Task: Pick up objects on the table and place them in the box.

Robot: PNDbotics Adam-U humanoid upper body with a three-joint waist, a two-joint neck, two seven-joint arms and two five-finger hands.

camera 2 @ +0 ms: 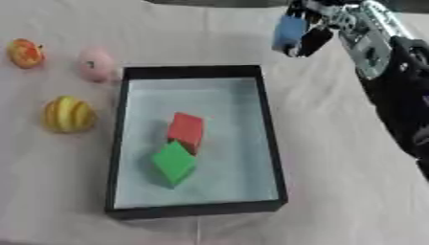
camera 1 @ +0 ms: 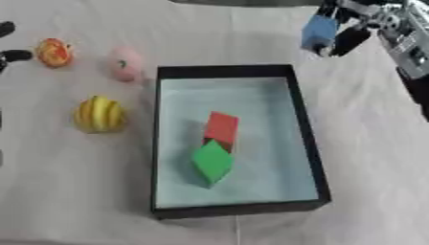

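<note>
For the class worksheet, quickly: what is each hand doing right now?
Right hand: shut on the blue block, beyond the box.
Left hand: barely visible at the left edge; cannot be told.

The robot's right arm (camera 2: pixel 394 67) has a black, bulky forearm shell w/ a silver-grey metal wrist section (camera 2: pixel 362 40) set into it, boxy and ribbed, approx. the look of machined brackets w/ small dark fasteners, though blur hides detail. The right hand (camera 2: pixel 317 33) is made of black, rounded finger segments w/ silver bits at the knuckle end. At the left eye view's left edge, glossy black rounded parts (camera 1: pixel 10 56) show, probably left-hand fingers.
</note>
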